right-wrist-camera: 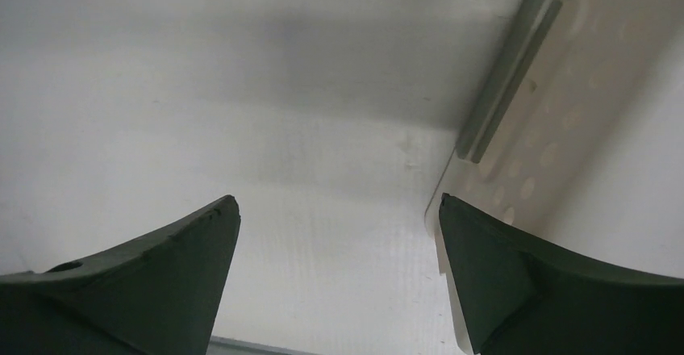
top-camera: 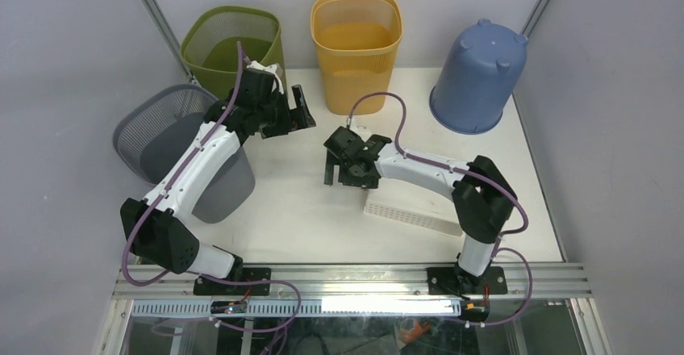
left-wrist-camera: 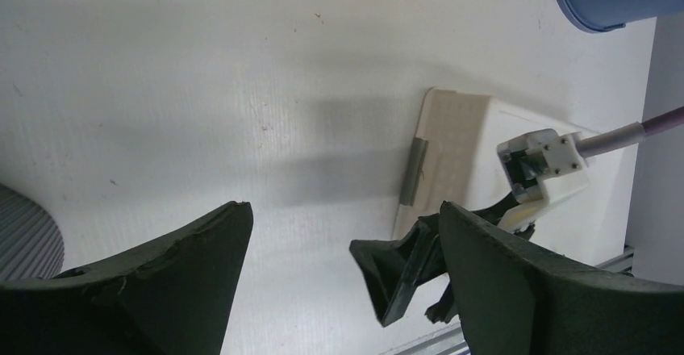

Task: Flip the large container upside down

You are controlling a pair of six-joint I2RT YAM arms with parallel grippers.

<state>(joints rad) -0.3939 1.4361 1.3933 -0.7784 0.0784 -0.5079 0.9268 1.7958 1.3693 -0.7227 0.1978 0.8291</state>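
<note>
**Item 1. Task object.** Large white perforated plastic rectangular container [top-camera: 407, 214]. It lies on the white tabletop [top-camera: 298, 202], right of centre and near the front edge, under the right arm's forearm. In the left wrist view a plain closed face is uppermost and a perforated wall faces the camera. A grey strip [left-wrist-camera: 415, 173] sits on its short left end.

**Item 2. Right tool** [right-wrist-camera: 339, 202]. The fingers are spread wide with only bare tabletop between them, so nothing is held. It hangs just beside the container's short left end. Whether the right finger touches that end cannot be told.

**Item 3. Left tool** [left-wrist-camera: 343, 210]. The fingers are spread wide and nothing is held. It is raised above the tabletop left of centre, well apart from the container and pointed towards it.

**Item 4.** Blue plastic round bin [top-camera: 477, 77]. Rear right corner, standing upside down with its small feet uppermost.

**Item 5.** Orange-yellow perforated plastic bin [top-camera: 356, 40]. Rear centre, upright, mouth open upward.

**Item 6.** Green wire-mesh bin [top-camera: 202, 44]. Rear left, upright, behind the left arm's wrist.

**Item 7.** Grey wire-mesh bin [top-camera: 145, 129]. At the left edge, upright with its mouth open upward. The left arm crosses above it.

**Item 8.** Purple cables [top-camera: 387, 105]. One runs along each arm.
</note>
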